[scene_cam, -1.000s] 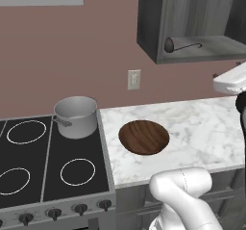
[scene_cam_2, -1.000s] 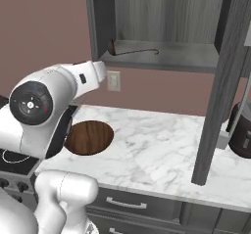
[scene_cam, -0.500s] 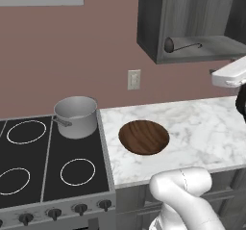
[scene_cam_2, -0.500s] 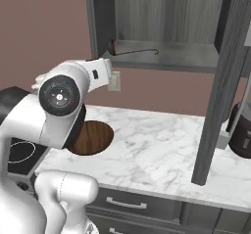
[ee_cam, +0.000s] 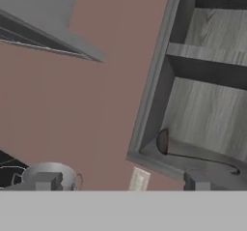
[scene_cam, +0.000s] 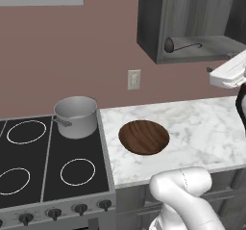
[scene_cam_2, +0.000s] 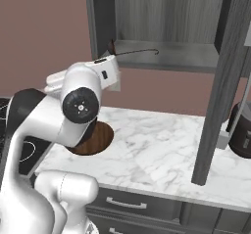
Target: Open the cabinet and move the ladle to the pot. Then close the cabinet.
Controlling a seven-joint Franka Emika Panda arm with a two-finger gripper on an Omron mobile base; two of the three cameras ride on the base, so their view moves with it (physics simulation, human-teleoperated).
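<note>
Hand view shows the two grey tips of the hand (ee_cam: 120,182) at the bottom, far apart, with nothing between them. Left base view has the marble tabletop (scene_cam: 202,128) close by, with a round wooden disc (scene_cam: 143,136) lying flat on it. At about 9 o'clock from the disc, the pot (scene_cam: 75,116) stands on the black stove (scene_cam: 43,161), at its back right corner. A white outlet (scene_cam: 134,79) sits on the wall behind. Higher up, at about 1 o'clock from the disc, the cabinet (scene_cam: 158,27) is open. The ladle (scene_cam: 180,45) lies on its bottom shelf, its brown bowl near the left wall. Right base view shows the cabinet door (scene_cam_2: 226,81) swung wide open.
</note>
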